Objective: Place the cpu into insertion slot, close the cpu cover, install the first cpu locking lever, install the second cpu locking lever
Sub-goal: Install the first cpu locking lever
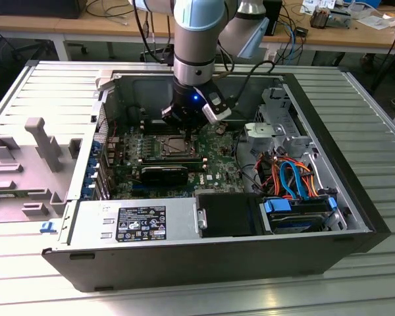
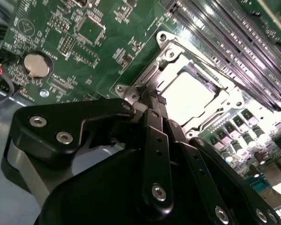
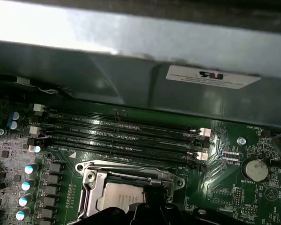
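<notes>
One gripper [image 1: 186, 125], black fingers [image 2: 158, 136] drawn narrow together, tips at the cover's [image 2: 152, 77] edge. Cpu [image 2: 189, 91]: seated in slot [image 1: 170, 146], silver top showing through the closed cover's cutout. Board [image 2: 84, 42]: green, coin cell [image 2: 37, 64], memory slots [image 3: 122, 136] beside socket.
</notes>
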`<state>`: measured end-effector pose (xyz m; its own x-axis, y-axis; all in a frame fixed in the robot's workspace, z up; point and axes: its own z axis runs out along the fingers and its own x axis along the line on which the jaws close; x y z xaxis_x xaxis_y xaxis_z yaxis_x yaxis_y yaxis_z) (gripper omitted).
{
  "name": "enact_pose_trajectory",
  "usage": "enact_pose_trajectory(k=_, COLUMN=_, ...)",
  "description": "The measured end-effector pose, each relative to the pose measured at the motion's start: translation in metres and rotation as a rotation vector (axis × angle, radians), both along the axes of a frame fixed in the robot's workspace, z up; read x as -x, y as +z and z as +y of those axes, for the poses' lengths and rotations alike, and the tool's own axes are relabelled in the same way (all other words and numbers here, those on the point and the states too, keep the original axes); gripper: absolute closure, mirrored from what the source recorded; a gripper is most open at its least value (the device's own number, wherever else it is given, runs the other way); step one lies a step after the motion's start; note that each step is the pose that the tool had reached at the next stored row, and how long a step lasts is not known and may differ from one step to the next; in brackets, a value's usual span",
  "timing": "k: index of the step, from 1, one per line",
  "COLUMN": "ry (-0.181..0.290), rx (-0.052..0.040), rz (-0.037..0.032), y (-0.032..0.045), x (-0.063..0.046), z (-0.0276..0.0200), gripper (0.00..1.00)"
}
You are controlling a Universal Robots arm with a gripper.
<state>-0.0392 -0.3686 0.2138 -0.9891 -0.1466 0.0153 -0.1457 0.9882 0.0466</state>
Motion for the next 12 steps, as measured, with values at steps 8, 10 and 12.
enact_pose_trajectory(k=8, ry=-0.002, rx=-0.0001, rz=-0.0001, y=0.021, x=0.0, z=-0.0003, gripper=0.89)
enact_pose_trajectory(k=10, ry=-0.002, rx=-0.0002, rz=0.0, y=0.0247, x=0.0, z=-0.0002, gripper=0.89)
enact_pose_trajectory(k=12, ry=-0.002, rx=-0.0002, rz=-0.0001, y=0.0274, x=0.0, z=-0.0002, gripper=0.89)
